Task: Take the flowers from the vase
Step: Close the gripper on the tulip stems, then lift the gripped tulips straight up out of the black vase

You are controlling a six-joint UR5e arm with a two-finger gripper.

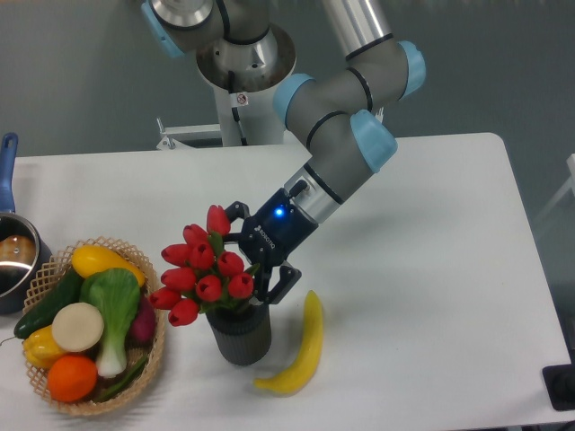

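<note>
Your pincer (pixel 253 254) reaches in from the upper right and sits right against the flowers (pixel 203 267), at the right side of the bunch just above the vase (pixel 239 333). One finger shows above the blooms near the top tulip, the other below beside the vase mouth, so the jaws stand wide apart around the right side of the bunch. You cannot tell whether either finger touches the blooms.

The flowers stand in the vase, leaning left, and the vase sits near the front edge of the desk (pixel 431 233).

On the right, a banana (pixel 301 346) lies just beside the vase, its top end near the lower finger. On the left, a basket (pixel 85 323) of vegetables and fruit sits near the vase, with the lowest tulips hanging close to its rim. A pot (pixel 13 260) is at the far left edge.

Right of the banana, the desk runs bare to its right edge, and the strip behind the arm is bare too.
</note>
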